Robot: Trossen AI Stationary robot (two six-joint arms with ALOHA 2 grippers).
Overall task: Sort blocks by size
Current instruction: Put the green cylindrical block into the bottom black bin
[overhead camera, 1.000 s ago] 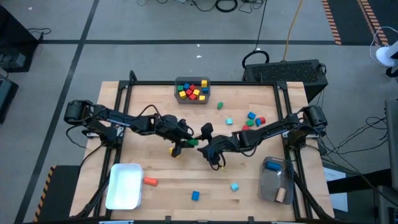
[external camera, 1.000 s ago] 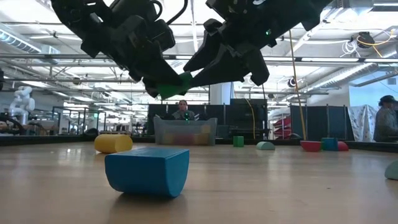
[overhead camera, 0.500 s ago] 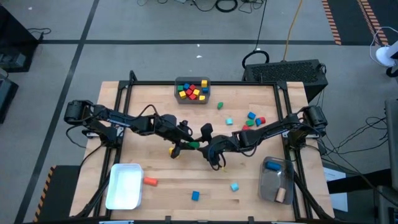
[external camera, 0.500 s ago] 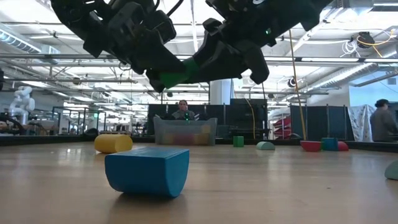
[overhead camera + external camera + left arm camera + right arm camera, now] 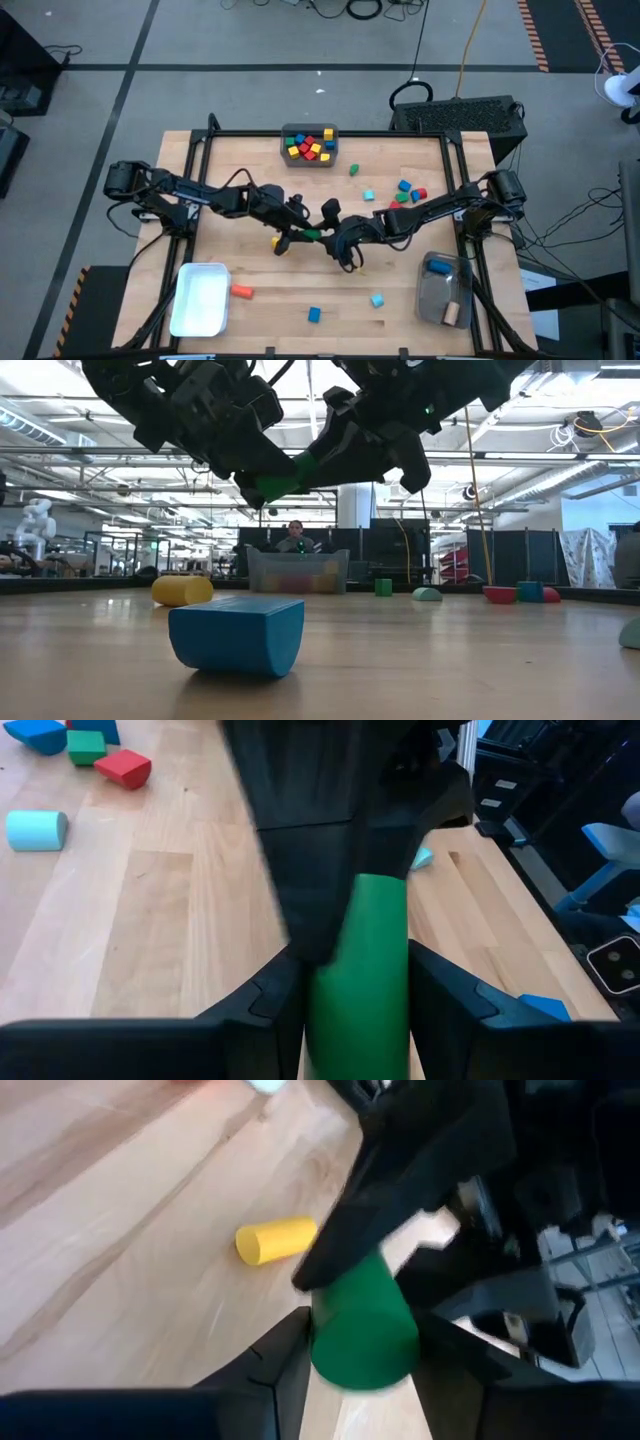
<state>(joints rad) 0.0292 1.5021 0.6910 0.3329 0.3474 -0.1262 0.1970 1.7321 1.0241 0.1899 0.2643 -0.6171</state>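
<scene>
Midway over the worktop (image 5: 250, 170), the left gripper (image 5: 300, 232) and right gripper (image 5: 328, 235) meet on one green cylinder (image 5: 285, 478), lifted clear of the wood. The left gripper clasps it at one end; the right gripper's fingers flank the other end, though whether they grip yet I cannot tell. Sorting looks partly done: small cubes fill the grey bin (image 5: 309, 160), two pieces lie in the clear bin (image 5: 440, 300), the white bin (image 5: 200, 298) holds nothing. Loose blocks remain: yellow (image 5: 276, 1240), orange (image 5: 241, 292), blue (image 5: 314, 315), cyan (image 5: 377, 299), and a cluster (image 5: 405, 193) near the right arm.
</scene>
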